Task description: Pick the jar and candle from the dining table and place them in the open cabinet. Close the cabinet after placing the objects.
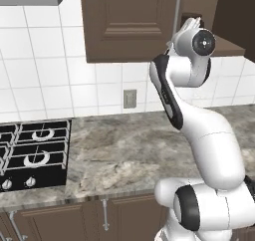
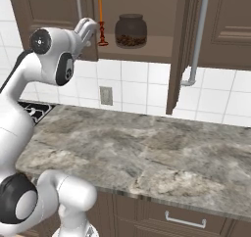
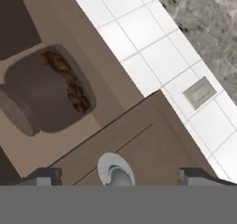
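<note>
Jar: the jar point(image 2: 131, 31) is sitting upright on the shelf point(image 2: 147, 49) of the open cabinet point(image 2: 49, 15), toward the middle, brown lumps showing through the glass; it is reading as already delivered.
Candle: the candle point(image 2: 101, 21) is standing upright on its small dark base just left of the jar, near the shelf's left end, apart from the jar; it too is looking placed.
Pincer: the pincer point(image 2: 87, 29) is hanging with its jaws spread wide and nothing between them, just left of the candle at the shelf's front edge; in the hand view the two dark tips point(image 3: 44, 176) are standing far apart.
Why so: the empty, spread jaws beside the candle are suggesting a release at the shelf, with both things sitting back from the edge so a door can swing past.
Door: the right-hand door point(image 2: 182, 45) is standing open, edge-on, its long silver handle point(image 2: 198, 30) facing the room; judging from this, closing is the step left.
Risk: the arm is likely needing to clear the shelf without brushing the candle.
Table: the veined marble table point(image 2: 147, 153) below is lying bare under the cabinet.
Room: white tiles with a wall socket point(image 2: 106, 95) are running behind, a black gas hob point(image 1: 30, 153) is sitting at the far left, and drawer fronts are lining the near edge.
</note>
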You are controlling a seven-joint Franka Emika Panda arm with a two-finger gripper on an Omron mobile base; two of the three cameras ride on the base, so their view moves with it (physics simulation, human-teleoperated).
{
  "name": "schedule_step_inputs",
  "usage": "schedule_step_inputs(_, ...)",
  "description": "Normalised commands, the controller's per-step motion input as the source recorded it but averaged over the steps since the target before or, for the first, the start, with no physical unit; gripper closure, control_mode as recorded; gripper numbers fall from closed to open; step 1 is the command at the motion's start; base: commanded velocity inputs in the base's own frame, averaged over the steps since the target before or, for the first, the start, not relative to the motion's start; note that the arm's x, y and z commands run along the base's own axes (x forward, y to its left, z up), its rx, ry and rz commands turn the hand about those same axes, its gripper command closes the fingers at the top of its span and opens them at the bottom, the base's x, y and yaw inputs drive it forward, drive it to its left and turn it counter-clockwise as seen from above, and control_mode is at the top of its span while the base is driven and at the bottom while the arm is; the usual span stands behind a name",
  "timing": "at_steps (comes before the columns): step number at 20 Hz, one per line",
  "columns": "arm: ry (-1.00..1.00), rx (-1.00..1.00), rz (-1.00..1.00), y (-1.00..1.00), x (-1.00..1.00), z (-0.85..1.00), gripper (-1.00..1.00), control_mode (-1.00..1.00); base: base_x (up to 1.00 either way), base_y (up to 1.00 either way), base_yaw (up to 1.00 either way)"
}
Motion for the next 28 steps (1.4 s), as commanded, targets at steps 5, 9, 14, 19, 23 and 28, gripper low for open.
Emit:
schedule_step_inputs(5, 0.00, 0.04, 0.00, -0.09, 0.37, -0.06, -1.00, -1.00, 0.00, 0.00, 0.00)
schedule_step_inputs(9, 0.00, 0.03, 0.00, -0.10, 0.34, -0.06, -1.00, -1.00, 0.00, 0.00, 0.00)
schedule_step_inputs(14, 0.00, 0.02, 0.00, -0.09, 0.30, -0.07, -1.00, -1.00, 0.00, 0.00, 0.00)
schedule_step_inputs(19, 0.00, 0.00, 0.00, -0.07, 0.22, -0.10, -1.00, -1.00, 0.00, 0.00, 0.00)
schedule_step_inputs(23, -0.01, 0.00, 0.00, -0.05, -0.04, -0.09, -1.00, -1.00, 0.00, 0.00, 0.00)
schedule_step_inputs(28, -0.14, 0.00, -0.01, -0.14, -0.33, 0.06, -1.00, -1.00, 0.00, 0.00, 0.00)
